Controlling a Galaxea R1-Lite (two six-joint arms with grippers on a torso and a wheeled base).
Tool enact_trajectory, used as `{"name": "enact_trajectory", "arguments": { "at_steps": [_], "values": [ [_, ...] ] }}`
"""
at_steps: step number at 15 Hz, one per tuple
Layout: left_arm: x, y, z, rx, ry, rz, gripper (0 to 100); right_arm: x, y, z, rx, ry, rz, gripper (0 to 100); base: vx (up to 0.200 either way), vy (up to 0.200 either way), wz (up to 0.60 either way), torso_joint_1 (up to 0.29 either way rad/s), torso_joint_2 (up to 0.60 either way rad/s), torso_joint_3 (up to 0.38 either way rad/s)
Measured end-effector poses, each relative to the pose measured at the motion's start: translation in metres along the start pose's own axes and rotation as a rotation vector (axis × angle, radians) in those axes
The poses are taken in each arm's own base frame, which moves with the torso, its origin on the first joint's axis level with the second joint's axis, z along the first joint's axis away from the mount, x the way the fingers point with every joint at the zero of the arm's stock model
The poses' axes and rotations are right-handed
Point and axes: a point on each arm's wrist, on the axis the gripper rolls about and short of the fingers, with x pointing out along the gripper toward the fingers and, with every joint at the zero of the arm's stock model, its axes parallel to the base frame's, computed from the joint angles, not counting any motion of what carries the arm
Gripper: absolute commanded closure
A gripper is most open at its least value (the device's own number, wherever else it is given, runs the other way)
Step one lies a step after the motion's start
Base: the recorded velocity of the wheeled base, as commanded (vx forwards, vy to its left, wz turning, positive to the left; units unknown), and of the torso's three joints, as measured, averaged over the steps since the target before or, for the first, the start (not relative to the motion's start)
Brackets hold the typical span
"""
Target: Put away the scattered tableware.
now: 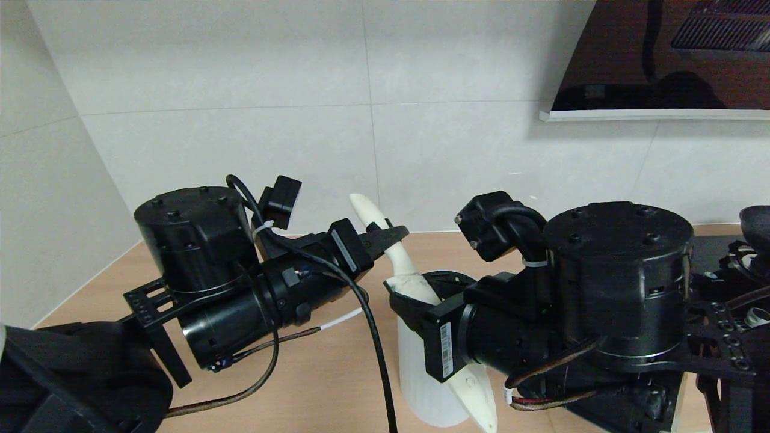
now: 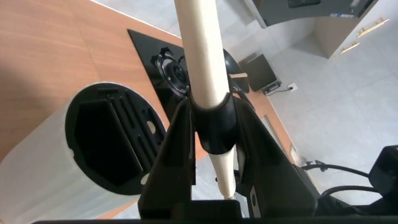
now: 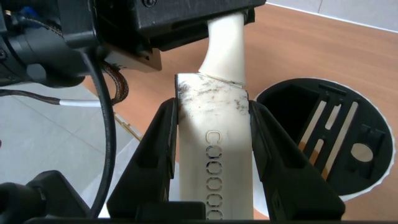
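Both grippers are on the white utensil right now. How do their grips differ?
The left gripper clamps the thin round handle of the white utensil; the right gripper is opening at its wide flat section. The left gripper sits higher along the tilted utensil, the right gripper lower. Only the left is shut on it, close by the white holder.

Cream knife (image 3: 214,124), dark smudges, 1 row of oval marks. White holder (image 2: 37,155), black slotted insert (image 2: 93,137). Wood-brown counter (image 1: 325,373). Black cooktop (image 2: 146,43). Pale grey wall tiles (image 1: 240,90).
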Motion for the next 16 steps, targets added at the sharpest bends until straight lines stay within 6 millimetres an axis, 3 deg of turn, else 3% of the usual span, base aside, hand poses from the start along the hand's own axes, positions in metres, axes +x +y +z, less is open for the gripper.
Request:
{"name": "enact_trajectory", "arguments": {
  "at_steps": [7,11,16],
  "values": [
    [-0.001,-0.004,0.000,0.004,0.000,-0.003,100,-0.006,-0.005,0.007,0.007,-0.023,-0.016,0,0.000,0.000,0.00,0.000,0.00,0.000],
    [0.003,-0.006,0.005,0.006,-0.029,0.132,100,-0.012,-0.036,0.030,0.012,-0.095,-0.103,0,0.000,0.000,0.00,0.000,0.00,0.000],
    [-0.008,-0.043,0.036,0.061,-0.140,0.286,100,-0.017,-0.060,0.046,0.024,-0.147,-0.178,0,0.000,0.000,0.00,0.000,0.00,0.000]
  ]
}}
